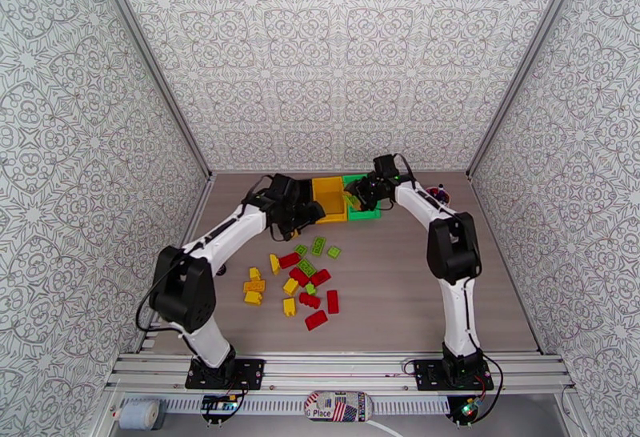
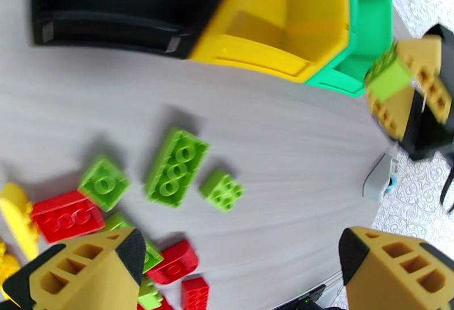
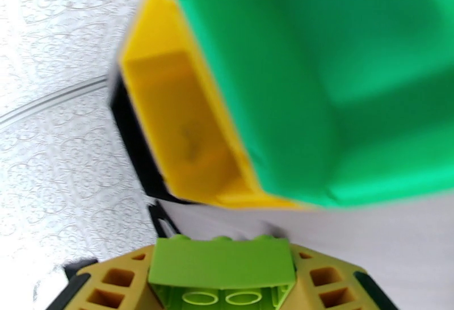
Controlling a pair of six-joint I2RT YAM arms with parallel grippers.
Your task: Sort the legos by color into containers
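Green plastic first: a light green lego [image 3: 221, 263] is clenched in the right claw [image 2: 404, 88], its long axis running from finger to finger, close to the green bin [image 3: 340, 78]. Released, the left claw [image 2: 243, 248] hangs above the desk [image 2: 284, 135] over a long green brick [image 2: 176, 166]. That brick lies flat, studs down, pointing toward the yellow bin [image 2: 284, 16] beside the black bin [image 2: 113, 4].
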